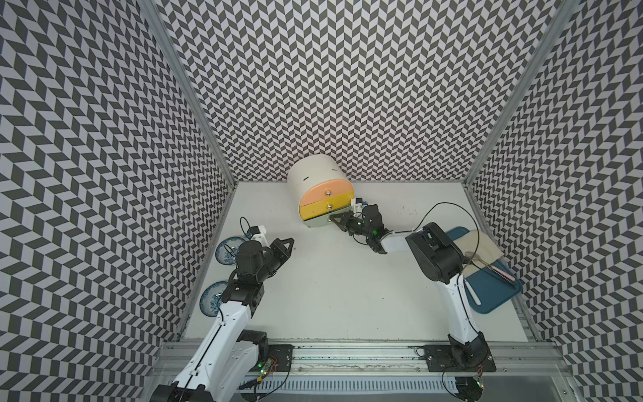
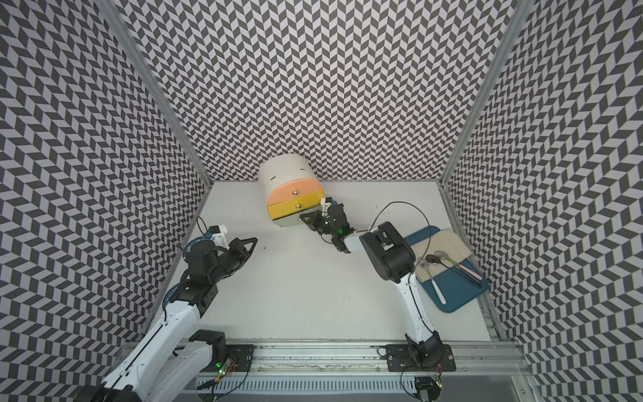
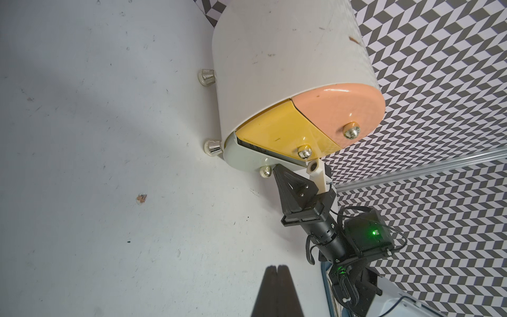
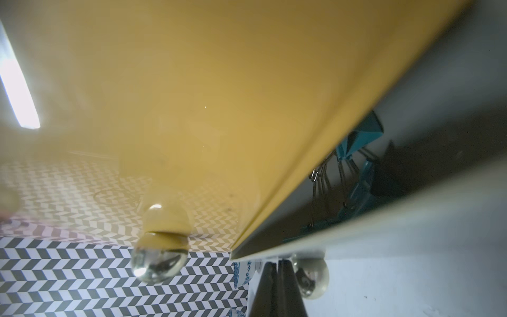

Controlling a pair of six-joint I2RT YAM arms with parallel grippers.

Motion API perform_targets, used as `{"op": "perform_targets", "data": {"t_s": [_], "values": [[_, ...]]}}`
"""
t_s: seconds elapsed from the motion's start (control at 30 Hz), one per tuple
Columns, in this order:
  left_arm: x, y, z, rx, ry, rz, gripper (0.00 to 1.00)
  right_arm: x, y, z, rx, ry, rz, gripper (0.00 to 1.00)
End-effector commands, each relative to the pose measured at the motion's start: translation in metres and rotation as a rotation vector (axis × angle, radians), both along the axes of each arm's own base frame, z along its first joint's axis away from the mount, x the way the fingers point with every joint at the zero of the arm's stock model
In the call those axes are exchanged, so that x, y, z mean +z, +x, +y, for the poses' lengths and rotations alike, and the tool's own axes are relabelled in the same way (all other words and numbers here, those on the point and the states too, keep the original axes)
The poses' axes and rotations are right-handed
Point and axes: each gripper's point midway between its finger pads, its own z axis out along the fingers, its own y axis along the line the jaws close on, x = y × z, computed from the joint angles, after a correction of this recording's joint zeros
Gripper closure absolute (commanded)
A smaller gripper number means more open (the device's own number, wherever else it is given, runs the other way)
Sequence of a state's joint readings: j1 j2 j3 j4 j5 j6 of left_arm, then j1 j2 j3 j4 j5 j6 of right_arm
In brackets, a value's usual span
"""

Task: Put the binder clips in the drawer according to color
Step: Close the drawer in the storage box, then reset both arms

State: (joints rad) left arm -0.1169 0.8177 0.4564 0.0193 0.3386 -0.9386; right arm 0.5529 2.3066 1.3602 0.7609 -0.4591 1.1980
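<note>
The drawer (image 1: pixel 313 177) is a white round-topped cabinet at the back of the table, seen in both top views, with peach (image 1: pixel 327 193), yellow (image 1: pixel 322 209) and pale grey fronts. The pale bottom drawer (image 3: pixel 247 157) stands slightly ajar. Teal binder clips (image 4: pixel 362 134) with wire handles show through the gap under the yellow front (image 4: pixel 219 96). My right gripper (image 1: pixel 332 218) (image 4: pixel 277 262) is shut, its tips against the bottom drawer's front beside the knob (image 4: pixel 312 277). My left gripper (image 1: pixel 291 240) (image 3: pixel 277 266) is shut and empty, hovering over bare table left of the cabinet.
A blue tray (image 1: pixel 494 296) with a cloth and utensils lies at the right edge, partly behind my right arm. Two blue-patterned plates (image 1: pixel 228 249) (image 1: pixel 210 302) lie along the left wall by my left arm. Patterned walls close in three sides.
</note>
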Motion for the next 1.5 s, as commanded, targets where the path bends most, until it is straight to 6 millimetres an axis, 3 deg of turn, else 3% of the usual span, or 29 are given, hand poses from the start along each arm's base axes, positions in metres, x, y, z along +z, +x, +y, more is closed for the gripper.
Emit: {"op": "perform_targets", "data": {"t_s": [0.0, 0.2, 0.33, 0.5, 0.63, 0.73, 0.87, 0.93, 1.07, 1.17, 1.33, 1.47], "values": [[-0.001, -0.003, 0.002, 0.0, 0.018, -0.002, 0.99, 0.002, 0.013, -0.002, -0.034, 0.02, -0.011, 1.0], [0.013, 0.001, 0.013, 0.051, 0.062, -0.047, 0.98, 0.018, -0.004, -0.016, -0.033, 0.029, -0.041, 1.0], [0.036, 0.012, 0.038, 0.16, 0.148, -0.119, 0.95, 0.039, -0.026, -0.041, -0.026, -0.034, -0.118, 1.0], [0.065, 0.024, 0.089, 0.356, 0.373, -0.209, 0.87, 0.066, -0.046, -0.092, -0.03, -0.276, -0.284, 1.0], [0.074, 0.023, 0.129, 0.53, 0.567, -0.273, 0.8, 0.087, -0.053, -0.147, -0.11, -0.492, -0.41, 0.96], [0.069, 0.017, 0.152, 0.624, 0.727, -0.309, 0.74, 0.105, -0.057, -0.188, -0.202, -0.673, -0.506, 0.89], [0.047, 0.008, 0.173, 0.698, 0.875, -0.307, 0.55, 0.129, -0.062, -0.245, -0.402, -0.917, -0.623, 0.63], [0.031, 0.005, 0.178, 0.699, 0.945, -0.271, 0.45, 0.131, -0.067, -0.272, -0.496, -1.045, -0.651, 0.41], [-0.007, -0.002, 0.186, 0.7, 1.011, -0.204, 0.29, 0.117, -0.084, -0.32, -0.656, -1.231, -0.664, 0.17], [-0.025, -0.006, 0.184, 0.689, 0.973, -0.214, 0.23, 0.094, -0.096, -0.348, -0.719, -1.282, -0.662, 0.14], [-0.034, 0.001, 0.172, 0.614, 0.985, -0.269, 0.2, 0.066, -0.111, -0.382, -0.809, -1.225, -0.624, 0.13], [-0.022, 0.004, 0.16, 0.591, 0.959, -0.393, 0.18, 0.076, -0.117, -0.391, -0.891, -1.128, -0.696, 0.12]]}}
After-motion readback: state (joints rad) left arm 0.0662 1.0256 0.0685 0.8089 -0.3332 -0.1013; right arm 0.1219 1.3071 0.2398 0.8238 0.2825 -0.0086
